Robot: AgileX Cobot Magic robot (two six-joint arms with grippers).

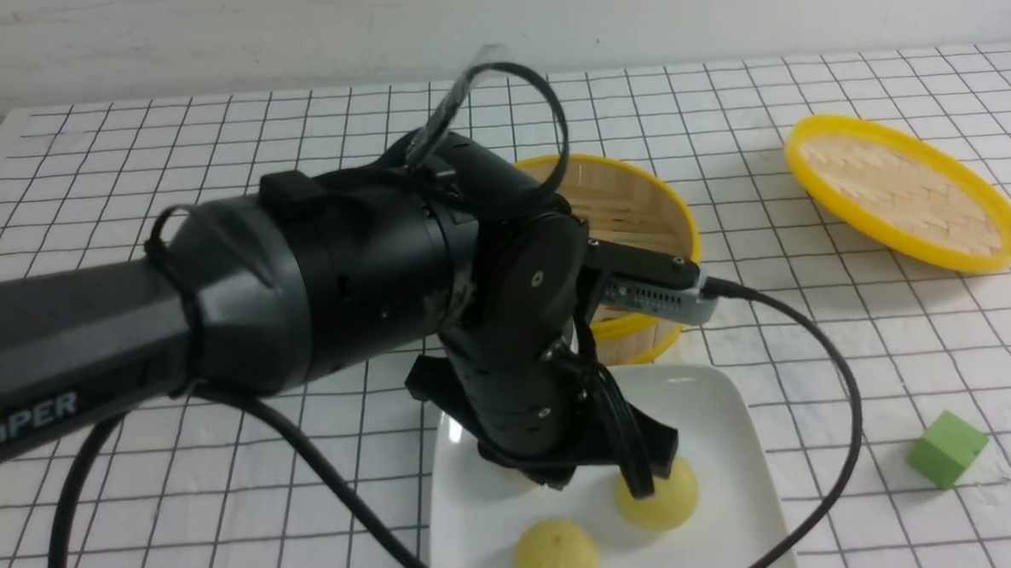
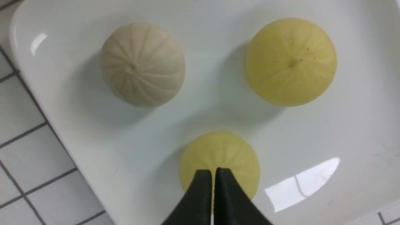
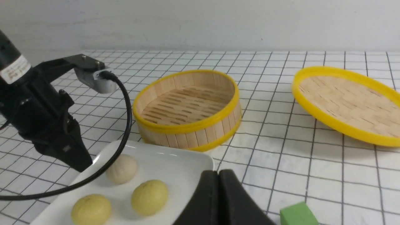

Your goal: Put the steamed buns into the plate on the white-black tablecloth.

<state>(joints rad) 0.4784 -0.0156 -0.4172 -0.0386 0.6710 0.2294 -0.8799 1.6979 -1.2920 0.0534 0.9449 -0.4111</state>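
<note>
Buns (image 2: 291, 61): round, pleated; two pale yellow, one beige.

Front view: taken from the robot's side, aimed forward and down over the tablecloth (image 1: 210, 160). The plate (image 1: 716, 411) is caught at the lower edge, partly blocked by the left arm (image 1: 301, 284) close to the lens.

Left wrist view: held right above the plate, very near, aimed straight down on the steamed buns (image 2: 142, 65).

Right wrist view: set low beside the plate, aimed across it toward the steamer basket (image 3: 187, 106) behind.

Shared: plate and steamed buns by all three views; steamer basket, lid (image 3: 347, 106) and green cube (image 3: 297, 214) by front and right wrist views.
</note>
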